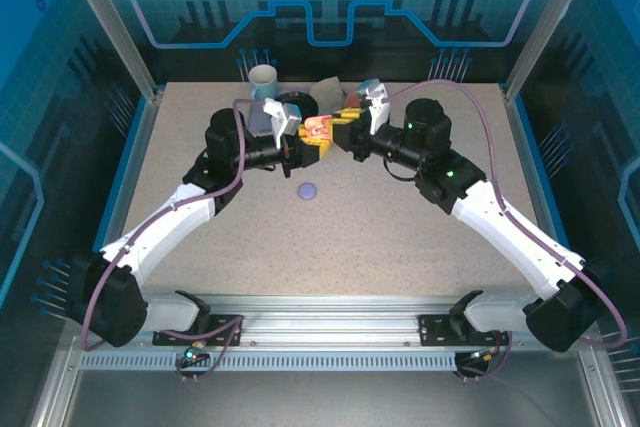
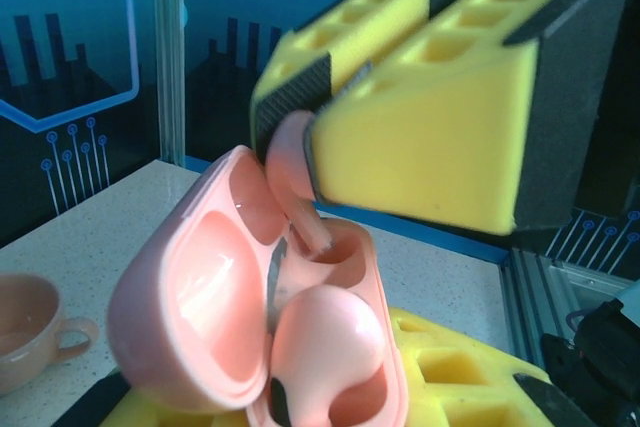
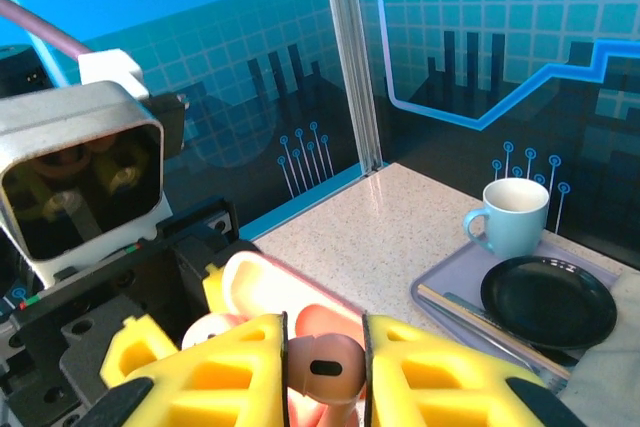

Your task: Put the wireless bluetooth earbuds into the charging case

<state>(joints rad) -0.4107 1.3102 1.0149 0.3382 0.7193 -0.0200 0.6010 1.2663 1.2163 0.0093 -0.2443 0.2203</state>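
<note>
pink earbuds [image 2: 322,347]: 2 | pink case [image 2: 190,297]: 1 | lavender case [image 1: 307,190]: 1 | mugs [image 3: 510,215]: 2 | black plate [image 3: 548,302]: 1

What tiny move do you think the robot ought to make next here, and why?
Probably the right pincer should ease its pink earbud a little deeper into the open pink charging case, which the left pincer holds. The stem tip is just at the free socket, not seated, while the other earbud already sits in its place.
</note>
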